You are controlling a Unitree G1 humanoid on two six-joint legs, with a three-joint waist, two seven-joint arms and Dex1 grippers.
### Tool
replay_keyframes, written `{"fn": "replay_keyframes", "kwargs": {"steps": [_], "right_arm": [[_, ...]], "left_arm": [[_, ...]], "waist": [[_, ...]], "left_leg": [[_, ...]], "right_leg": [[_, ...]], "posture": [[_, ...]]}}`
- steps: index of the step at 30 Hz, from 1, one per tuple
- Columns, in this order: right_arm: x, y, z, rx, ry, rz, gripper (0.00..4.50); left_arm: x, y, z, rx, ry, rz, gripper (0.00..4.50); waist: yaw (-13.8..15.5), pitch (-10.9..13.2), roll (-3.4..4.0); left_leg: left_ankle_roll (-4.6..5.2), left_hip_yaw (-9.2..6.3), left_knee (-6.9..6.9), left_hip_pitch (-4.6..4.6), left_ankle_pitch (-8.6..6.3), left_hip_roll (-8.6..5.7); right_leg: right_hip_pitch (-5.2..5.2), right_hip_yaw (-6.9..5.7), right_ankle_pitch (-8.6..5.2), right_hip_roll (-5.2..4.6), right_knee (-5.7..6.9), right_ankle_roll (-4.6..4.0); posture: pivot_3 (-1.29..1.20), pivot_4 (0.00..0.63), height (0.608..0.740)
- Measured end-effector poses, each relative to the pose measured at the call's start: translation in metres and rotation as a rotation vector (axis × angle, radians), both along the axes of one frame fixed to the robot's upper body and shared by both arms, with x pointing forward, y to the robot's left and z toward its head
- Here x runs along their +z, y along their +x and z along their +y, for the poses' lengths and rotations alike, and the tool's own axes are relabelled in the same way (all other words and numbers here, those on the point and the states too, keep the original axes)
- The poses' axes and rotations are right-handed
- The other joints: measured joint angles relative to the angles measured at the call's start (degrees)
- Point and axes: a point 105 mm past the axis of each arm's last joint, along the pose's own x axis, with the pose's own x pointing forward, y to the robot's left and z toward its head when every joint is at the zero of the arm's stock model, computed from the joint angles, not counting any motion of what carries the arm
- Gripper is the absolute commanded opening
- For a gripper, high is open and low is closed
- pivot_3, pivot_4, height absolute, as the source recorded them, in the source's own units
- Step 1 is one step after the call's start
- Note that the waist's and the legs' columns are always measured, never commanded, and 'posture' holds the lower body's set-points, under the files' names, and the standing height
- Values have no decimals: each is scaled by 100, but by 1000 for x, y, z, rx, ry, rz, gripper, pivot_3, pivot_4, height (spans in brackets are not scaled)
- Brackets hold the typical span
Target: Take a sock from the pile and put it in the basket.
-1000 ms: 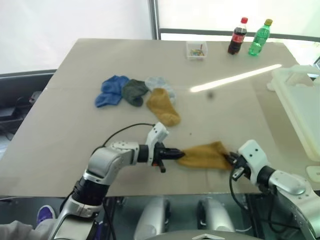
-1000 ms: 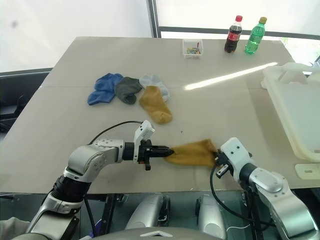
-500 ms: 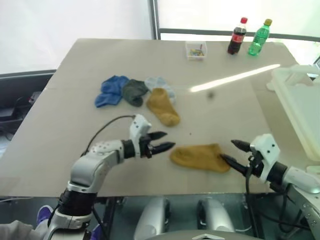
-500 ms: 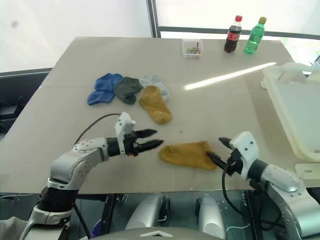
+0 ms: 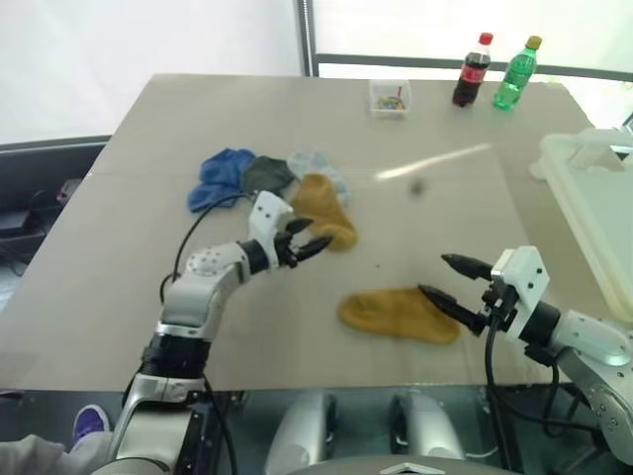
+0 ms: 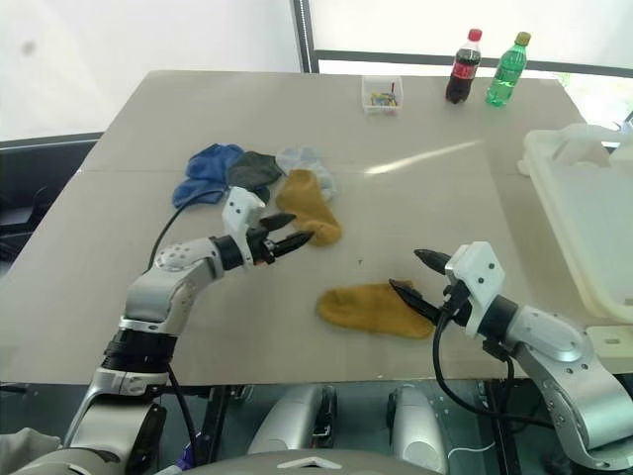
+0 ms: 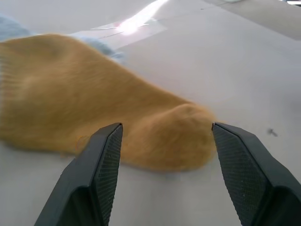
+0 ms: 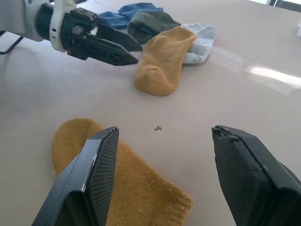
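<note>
On the worktop [image 5: 119,247] in the left eye view, the pile [image 5: 267,183] lies mid-left, a lone yellow sock [image 5: 398,314] lies flat near the front edge, and the basket [image 5: 593,213] stands at the far right, well apart from both. The left claw [image 5: 309,243] is spread, empty, pointing at the pile's yellow sock [image 5: 323,209]; the right claw [image 5: 445,280] is spread, empty, just beside the lone sock. In the left wrist view, the spread fingers [image 7: 94,179] frame the pile's yellow sock with nothing gripped. The right wrist view shows its fingers [image 8: 91,179] wide apart over the lone sock's cuff end. I judge that no sock is in hand; the next move calls for closing on one sock, lifting it and carrying it right to the basket.
</note>
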Motion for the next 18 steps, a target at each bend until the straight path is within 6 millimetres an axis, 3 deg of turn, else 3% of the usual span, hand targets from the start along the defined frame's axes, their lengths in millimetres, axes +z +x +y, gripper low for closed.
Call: {"fn": "replay_keyframes", "kwargs": {"steps": [11,13,14,15,18], "right_arm": [[-2,2,-1,-21,-5,4,3238],[-2,2,-1,-21,-6,1,3359],[-2,2,-1,-21,-6,1,3359],[-2,3,-1,-22,-8,1,3359],[-2,3,-1,-22,-9,1,3359]], "left_arm": [[-4,4,-35,-81,204,-48,3193],[-8,4,-39,-94,245,-41,2675],[-9,4,-39,-96,249,-39,2658],[-15,2,-41,-122,269,-22,2004],[-15,-1,-42,-155,272,-21,1095]], "waist": [[18,0,-1],[12,0,-1],[4,0,-1],[-3,0,-1],[2,0,-1]], "left_leg": [[4,0,1,2,-1,-3],[4,0,1,3,-1,-2],[4,0,1,3,-1,-1],[4,0,1,3,-1,0],[4,0,1,4,-1,1]], "right_leg": [[2,-1,0,2,1,1],[1,-1,0,7,4,1],[1,0,0,8,4,1],[1,0,0,11,6,1],[1,0,0,10,6,1]], "posture": [[0,150,729],[0,150,729],[0,150,729],[0,150,729],[0,150,729]]}}
